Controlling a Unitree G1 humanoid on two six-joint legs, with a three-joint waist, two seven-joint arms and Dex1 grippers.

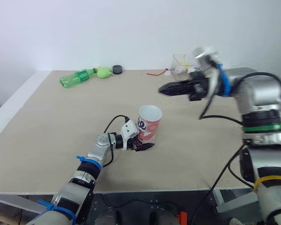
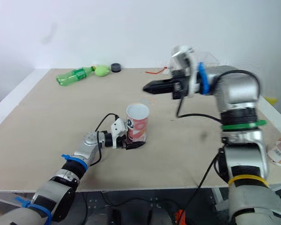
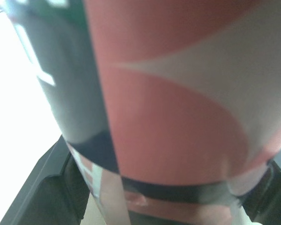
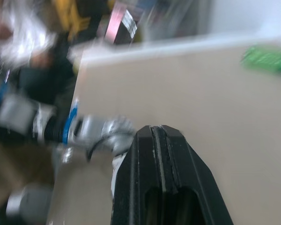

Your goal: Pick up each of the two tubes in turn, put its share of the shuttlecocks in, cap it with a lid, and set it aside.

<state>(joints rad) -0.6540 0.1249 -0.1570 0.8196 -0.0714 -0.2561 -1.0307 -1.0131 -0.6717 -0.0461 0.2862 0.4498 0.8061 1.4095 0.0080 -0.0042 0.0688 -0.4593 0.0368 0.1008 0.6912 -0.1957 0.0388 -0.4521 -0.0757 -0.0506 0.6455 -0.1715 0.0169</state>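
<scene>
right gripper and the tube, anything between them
Nothing: in the left eye view only bare table shows between the shut right gripper and the tube held by the left gripper.

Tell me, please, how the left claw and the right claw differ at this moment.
The left claw is closed around the base of the upright red-and-white tube; the right claw is shut on nothing. The left claw sits low, at the surface of the table; the right claw hangs in the air above it, pointing toward the robot's left. Both are black.
</scene>
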